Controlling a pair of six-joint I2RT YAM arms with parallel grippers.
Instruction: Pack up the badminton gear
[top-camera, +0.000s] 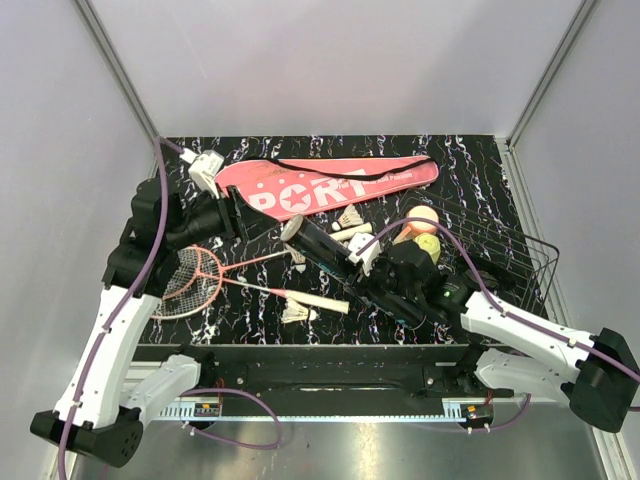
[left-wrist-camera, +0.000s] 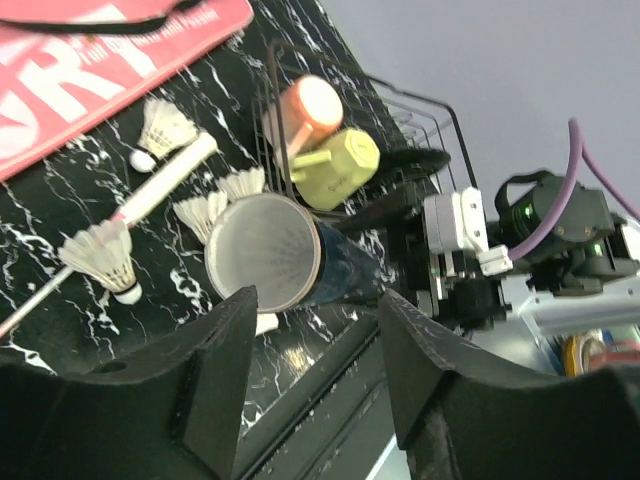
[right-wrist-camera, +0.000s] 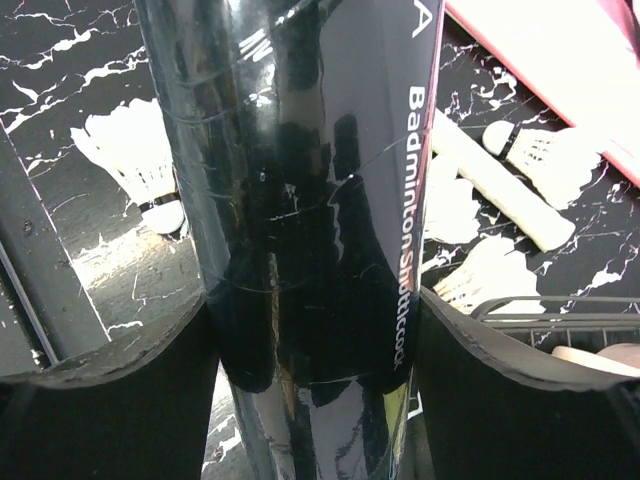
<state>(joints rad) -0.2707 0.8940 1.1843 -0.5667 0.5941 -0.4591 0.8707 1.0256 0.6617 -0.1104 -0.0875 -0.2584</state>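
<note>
My right gripper (top-camera: 388, 282) (right-wrist-camera: 315, 340) is shut on the long black tube (top-camera: 325, 250) (right-wrist-camera: 310, 200) and holds it slanted, lidded end to the upper left. In the left wrist view the tube's closed white lid (left-wrist-camera: 265, 250) faces my left gripper (left-wrist-camera: 315, 350), which is open and empty. That gripper (top-camera: 215, 218) hovers at the table's left. Two pink-red racquets (top-camera: 192, 278) lie at the front left, one white handle (top-camera: 315, 300) pointing right. The pink SPORT cover (top-camera: 320, 185) lies at the back. Shuttlecocks (top-camera: 350, 217) (top-camera: 297, 313) (left-wrist-camera: 105, 255) (right-wrist-camera: 130, 155) lie scattered around the tube.
A black wire basket (top-camera: 505, 250) (left-wrist-camera: 420, 100) stands at the right with a yellow-green roll (top-camera: 428, 245) (left-wrist-camera: 335, 165) and a peach roll (left-wrist-camera: 312, 105) lying in it. A white block (top-camera: 205, 170) at the back left is part of my left arm. The table's front edge (top-camera: 300, 350) runs just below the racquets.
</note>
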